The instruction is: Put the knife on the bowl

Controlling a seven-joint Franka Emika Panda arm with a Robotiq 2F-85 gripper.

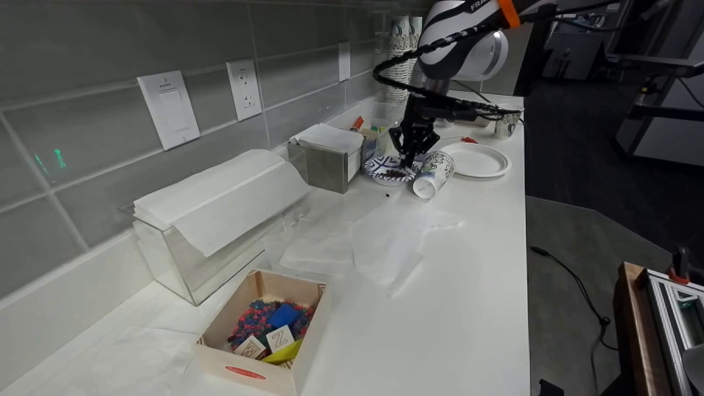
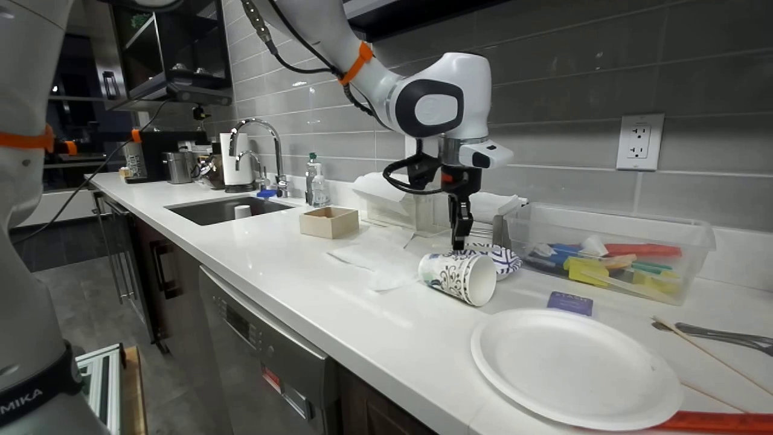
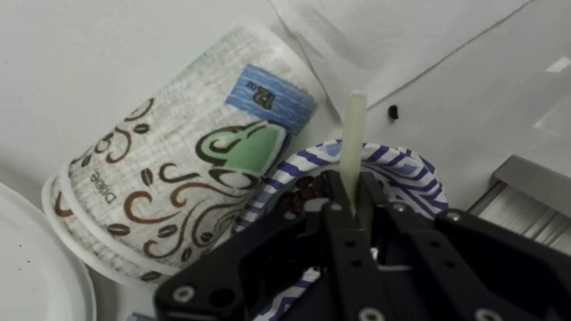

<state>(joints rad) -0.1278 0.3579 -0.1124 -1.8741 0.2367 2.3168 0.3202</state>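
Pinches a pale, narrow strip point(image 3: 353, 133), pointing to twelve o'clock, in the black gripper point(image 3: 353, 189) over a bowl point(image 3: 417, 180) striped purple-blue and white, with dark red beans point(image 3: 303, 194) inside (partly hidden by the gripper). Toward nine o'clock, takes in a patterned paper cup point(image 3: 192, 165) lying on its side just beside the bowl, and at eight a white plate point(image 3: 40, 276). Adds a white sheet point(image 3: 388, 40) at one, a dark speck point(image 3: 393, 112) at two, a grey holder point(image 3: 537, 183) at three.

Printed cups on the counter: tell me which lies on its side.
The sideways cup beside the patterned bowl, perhaps two nested. In an exterior view, the far cup beyond the plate and the stacked cups stand on end.
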